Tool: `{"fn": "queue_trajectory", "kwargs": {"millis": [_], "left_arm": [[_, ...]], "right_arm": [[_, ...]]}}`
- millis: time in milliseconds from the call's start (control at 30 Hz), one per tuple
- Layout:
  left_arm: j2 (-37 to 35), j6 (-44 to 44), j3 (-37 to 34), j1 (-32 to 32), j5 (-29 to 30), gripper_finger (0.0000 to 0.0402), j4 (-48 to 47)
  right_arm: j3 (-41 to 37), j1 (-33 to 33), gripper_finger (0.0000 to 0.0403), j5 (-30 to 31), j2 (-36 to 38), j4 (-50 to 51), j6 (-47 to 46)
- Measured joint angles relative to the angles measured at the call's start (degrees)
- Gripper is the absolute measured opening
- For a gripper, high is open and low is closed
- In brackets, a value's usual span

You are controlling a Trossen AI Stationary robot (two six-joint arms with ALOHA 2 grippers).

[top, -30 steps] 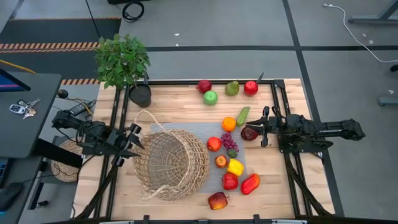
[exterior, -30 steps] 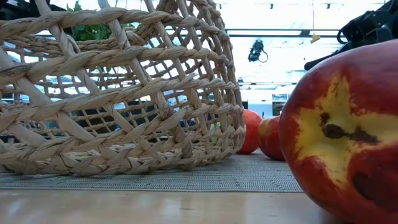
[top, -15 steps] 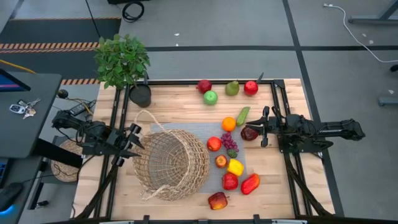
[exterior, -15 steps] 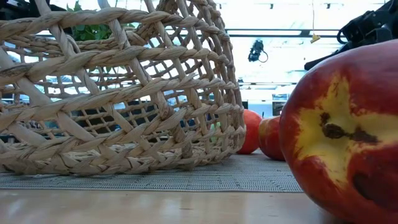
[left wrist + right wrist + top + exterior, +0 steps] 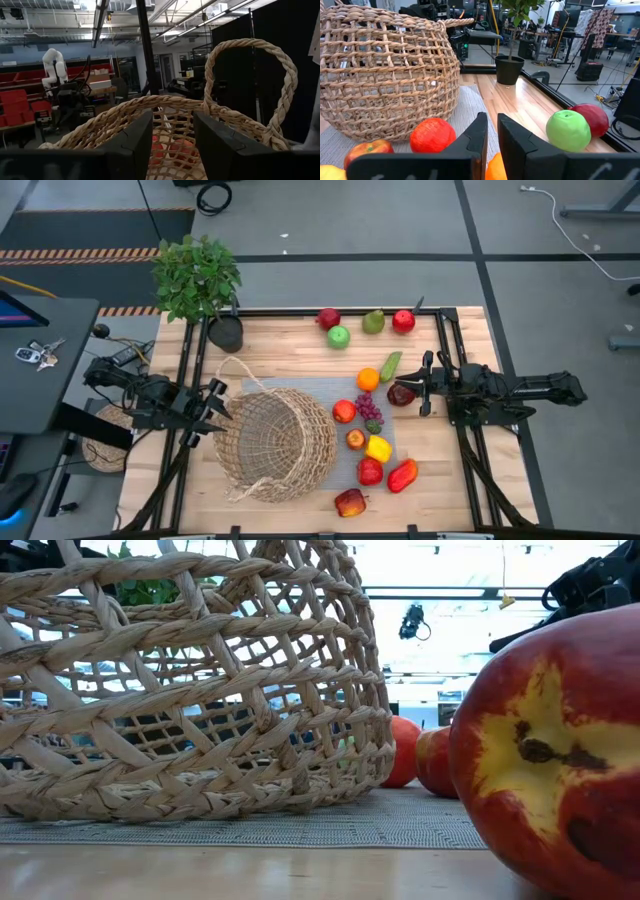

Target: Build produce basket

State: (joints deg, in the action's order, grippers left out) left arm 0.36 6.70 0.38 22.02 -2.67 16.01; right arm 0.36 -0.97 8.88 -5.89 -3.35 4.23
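Observation:
The tan wicker basket lies tilted on a grey mat, its mouth toward the table's left; it also shows in the low view. Produce lies to its right: an orange, purple grapes, a yellow piece, a red-yellow apple. Several more pieces sit at the far edge, among them a green apple. My left gripper is open at the basket's left rim; I cannot tell whether it touches. My right gripper is partly open and empty beside a dark red fruit.
A potted plant in a black pot stands at the far left corner. A small flat woven disc lies off the table's left side. Black frame rails run along both sides. Bare wood lies at the near right.

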Motion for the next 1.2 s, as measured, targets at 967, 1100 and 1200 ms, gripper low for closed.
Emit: {"fn": "queue_trajectory", "kwargs": {"millis": [967, 1100, 1200], "left_arm": [[0.0, 0.0, 0.0, 0.0, 0.0, 0.0148, 0.0], [0.0, 0.0, 0.0, 0.0, 0.0, 0.0145, 0.0], [0.0, 0.0, 0.0, 0.0, 0.0, 0.0146, 0.0]], "right_arm": [[0.0, 0.0, 0.005, 0.1, 0.0, -5.9, 0.0], [0.0, 0.0, 0.005, 0.3, 0.0, -8.7, -1.8], [0.0, 0.0, 0.005, -0.1, 0.0, -11.0, -5.2]]}}
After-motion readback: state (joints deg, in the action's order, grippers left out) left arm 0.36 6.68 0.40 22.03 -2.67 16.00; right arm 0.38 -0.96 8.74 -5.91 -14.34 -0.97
